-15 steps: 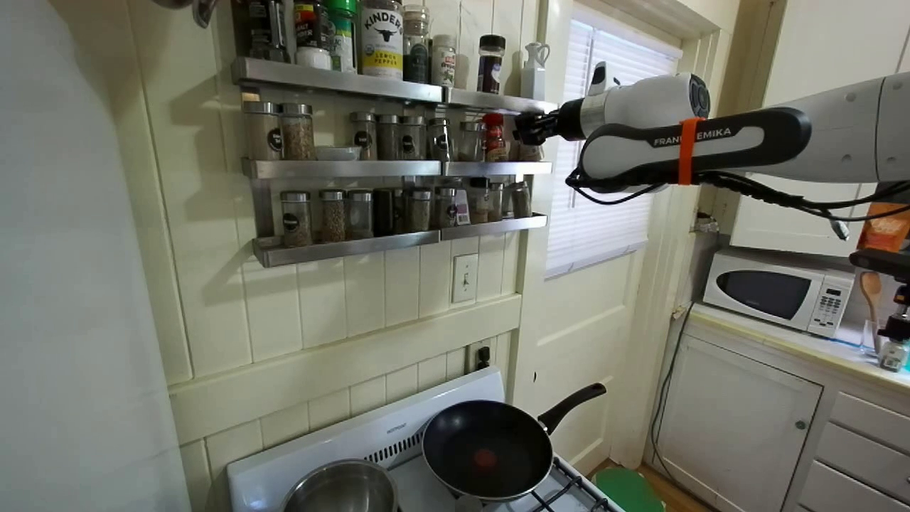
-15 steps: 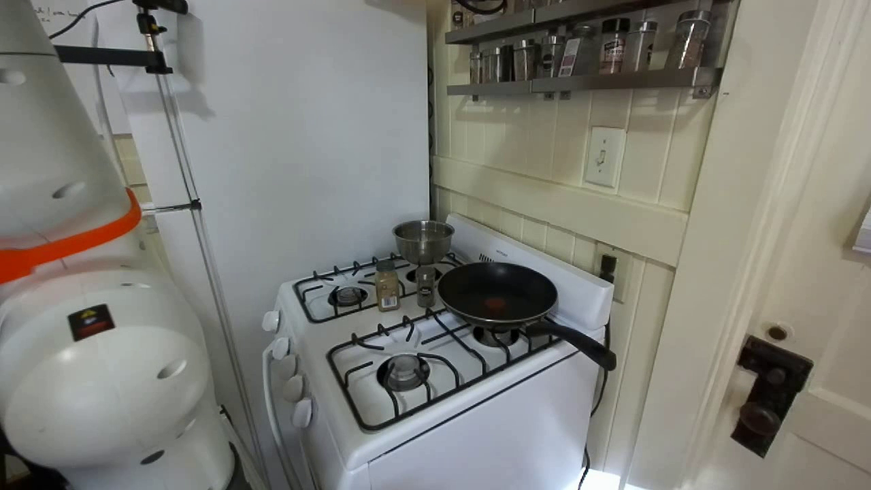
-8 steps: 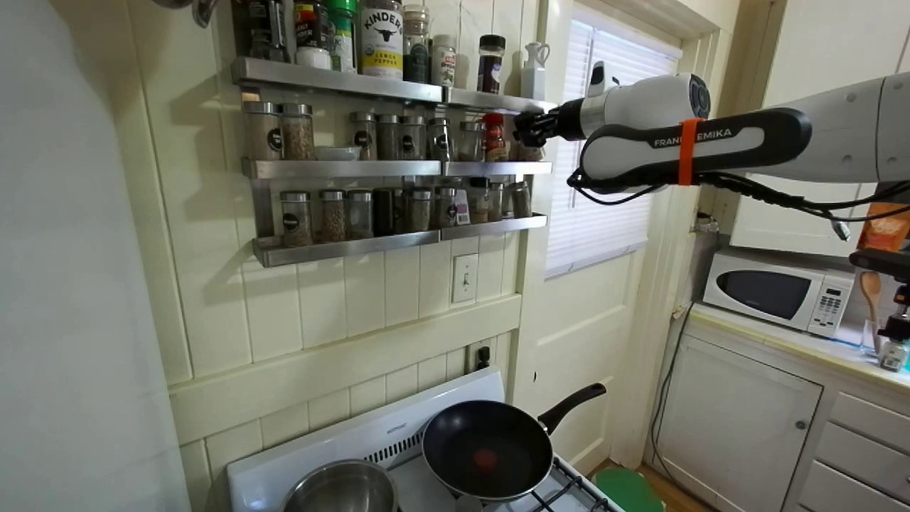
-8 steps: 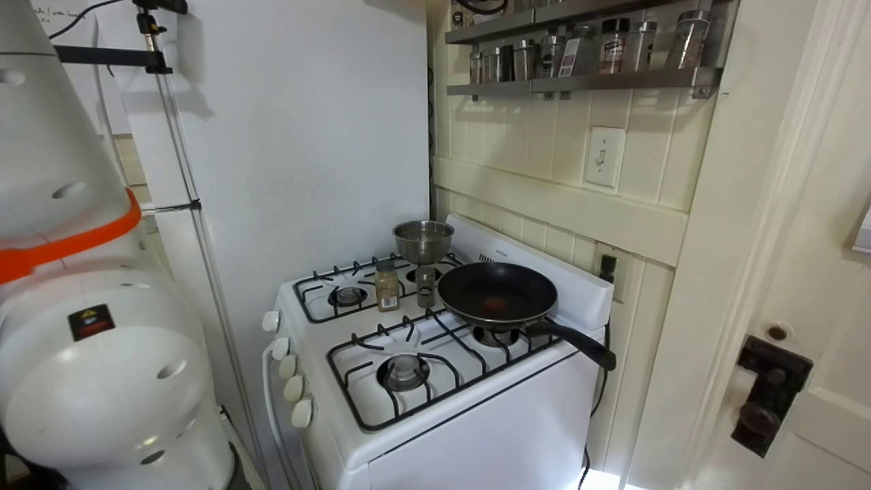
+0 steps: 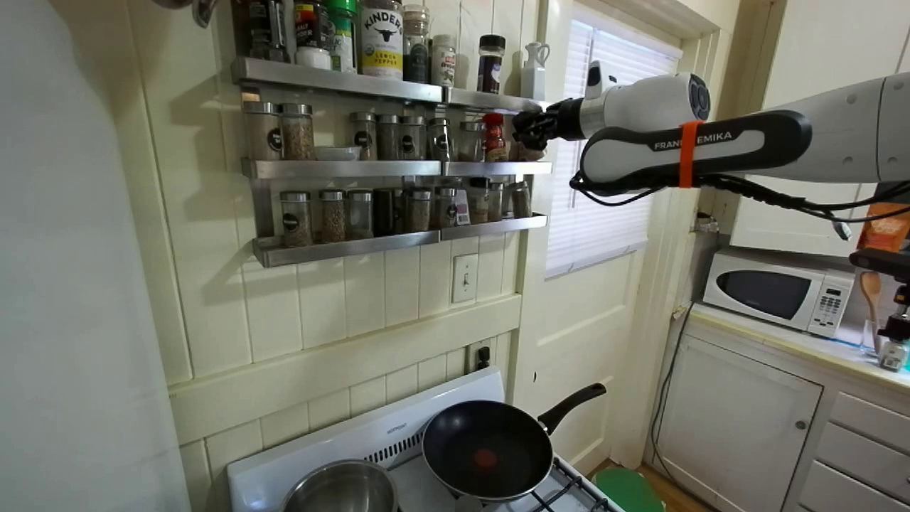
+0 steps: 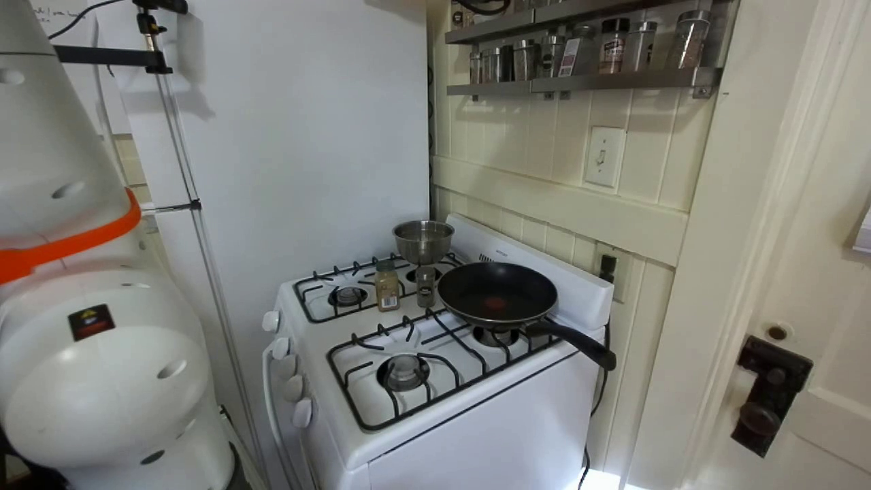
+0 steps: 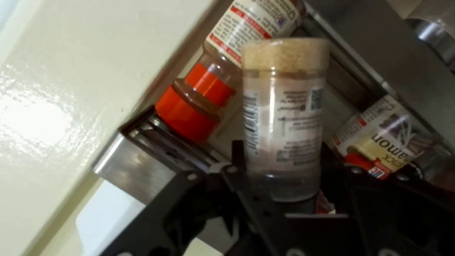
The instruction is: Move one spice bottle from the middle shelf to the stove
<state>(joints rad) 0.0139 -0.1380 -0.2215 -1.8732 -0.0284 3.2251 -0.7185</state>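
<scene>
Only change I can make out over the last second: your arm (image 5: pixel 643 107) has turned slightly at the wrist; nothing on the middle shelf (image 5: pixel 341 169) or the stove (image 6: pixel 490 422) shows a shift. Reads as pick done, carry not really under way, bottle not yet on the stove. Your gripper (image 7: pixel 282 158) is grasping one spice bottle (image 7: pixel 284 110), held by the shelf's right end as an exterior view shows it. Can't tell whether the base is clear of the shelf. In the wrist view it sits at an angle to the red-capped bottle (image 7: pixel 245 32), so I'd back out over the front edge without clipping that one, then straighten before placing. Counts: one bottle in your grip; on the shelf seven silver-lidded jars (image 5: pixel 389 139), one red-capped bottle and one small dish (image 5: pixel 338 153), though you may be hiding more at that end. The stove has one tan bottle (image 6: pixel 387 291) nearer the front edge, one slim grey bottle (image 6: pixel 425 287) behind it, one frying pan (image 6: pixel 498 296) at a back corner and one steel bowl (image 6: pixel 423 243) at the other.
</scene>
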